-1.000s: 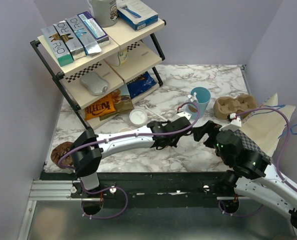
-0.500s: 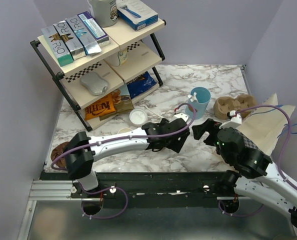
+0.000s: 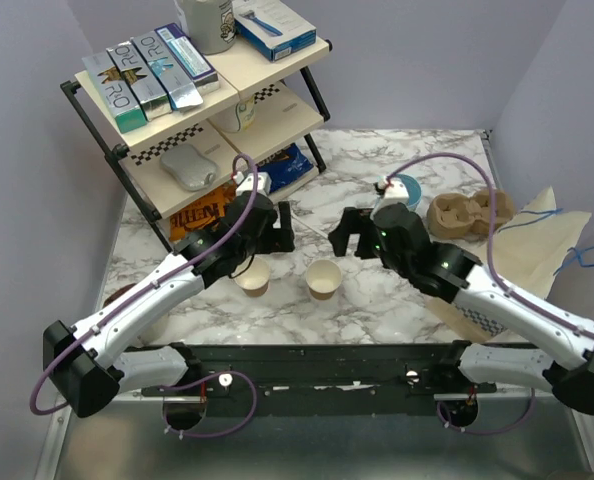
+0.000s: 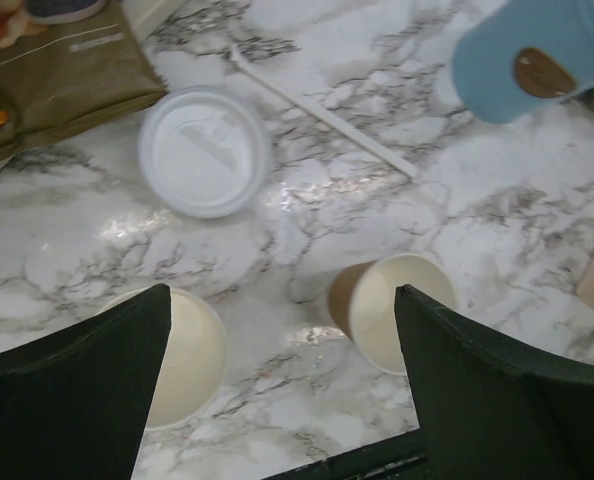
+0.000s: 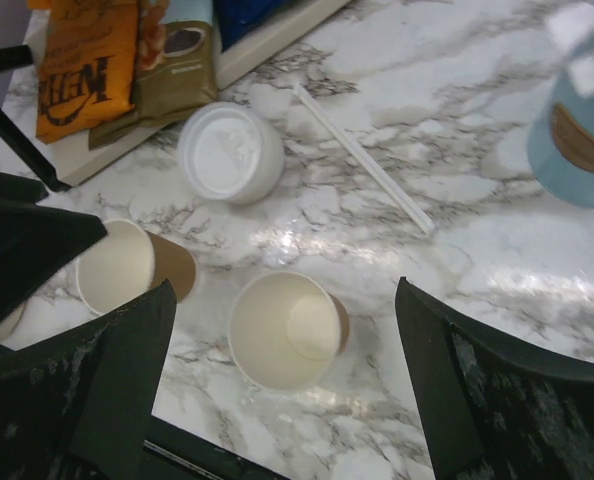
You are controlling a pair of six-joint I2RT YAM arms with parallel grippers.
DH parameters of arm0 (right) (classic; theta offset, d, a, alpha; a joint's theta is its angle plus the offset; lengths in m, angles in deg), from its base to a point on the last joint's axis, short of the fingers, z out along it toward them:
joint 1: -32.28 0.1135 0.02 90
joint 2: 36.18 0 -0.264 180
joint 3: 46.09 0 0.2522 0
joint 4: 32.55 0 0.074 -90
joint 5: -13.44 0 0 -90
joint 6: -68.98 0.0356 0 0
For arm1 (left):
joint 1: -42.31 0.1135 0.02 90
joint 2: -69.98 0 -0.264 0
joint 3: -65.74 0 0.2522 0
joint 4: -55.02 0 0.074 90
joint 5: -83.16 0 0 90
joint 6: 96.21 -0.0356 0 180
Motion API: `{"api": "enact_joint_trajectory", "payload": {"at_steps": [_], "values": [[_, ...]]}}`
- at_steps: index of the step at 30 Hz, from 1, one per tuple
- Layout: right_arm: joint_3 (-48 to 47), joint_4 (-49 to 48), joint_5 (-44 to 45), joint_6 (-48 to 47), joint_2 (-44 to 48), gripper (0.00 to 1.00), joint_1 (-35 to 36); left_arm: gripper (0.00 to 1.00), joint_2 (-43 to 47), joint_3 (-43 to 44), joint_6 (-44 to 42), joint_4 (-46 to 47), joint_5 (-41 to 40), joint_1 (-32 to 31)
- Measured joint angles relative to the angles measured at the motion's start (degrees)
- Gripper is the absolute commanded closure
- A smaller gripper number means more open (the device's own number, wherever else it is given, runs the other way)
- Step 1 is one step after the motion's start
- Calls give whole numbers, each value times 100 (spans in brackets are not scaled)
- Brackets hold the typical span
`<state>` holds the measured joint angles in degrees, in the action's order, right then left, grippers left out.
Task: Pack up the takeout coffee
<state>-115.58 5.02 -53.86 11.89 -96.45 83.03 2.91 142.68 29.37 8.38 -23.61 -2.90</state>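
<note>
Two lidless tan paper cups stand upright near the table's front: one on the left (image 3: 252, 278) (image 4: 182, 350) (image 5: 127, 265), one on the right (image 3: 323, 279) (image 4: 397, 310) (image 5: 282, 330). A round white lid (image 4: 205, 150) (image 5: 230, 152) lies by itself on the marble behind them. A lidded takeout coffee shows in no view. My left gripper (image 3: 277, 238) (image 4: 287, 400) hangs open above the gap between the two cups, holding nothing. My right gripper (image 3: 352, 235) (image 5: 287, 395) is open and empty over the right cup.
A taller light-blue cup (image 3: 409, 190) (image 4: 537, 55) (image 5: 577, 130) stands behind the right arm, a white straw (image 4: 327, 115) (image 5: 362, 155) beside it. A pulp cup carrier (image 3: 467, 212) and paper bag (image 3: 537, 245) lie right. A shelf rack (image 3: 197, 110) with snack bags (image 3: 199, 213) stands left.
My left gripper opened and drew back to the left from the table's middle. The right arm swung left over the table. Two tan cups now stand apart in front.
</note>
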Motion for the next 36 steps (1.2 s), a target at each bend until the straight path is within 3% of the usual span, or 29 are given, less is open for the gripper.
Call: {"api": "enact_joint_trajectory", "payload": {"at_steps": [7, 13, 21, 36], "values": [[-1502, -133, -796, -289, -2186, 29, -81, 1, 229, -866, 251, 197, 494, 999], [-2645, -90, -1344, -452, -3781, 46, -337, 1, -22, -984, 391, 625, 1012, 1676], [-3582, -15, -1705, -710, -5031, 55, -581, 1, -686, -984, 531, 1108, 1537, 2236], [-3991, 160, -1720, -1244, -5702, 62, -623, 1, -1390, -914, 472, 1429, 1987, 2376]]}}
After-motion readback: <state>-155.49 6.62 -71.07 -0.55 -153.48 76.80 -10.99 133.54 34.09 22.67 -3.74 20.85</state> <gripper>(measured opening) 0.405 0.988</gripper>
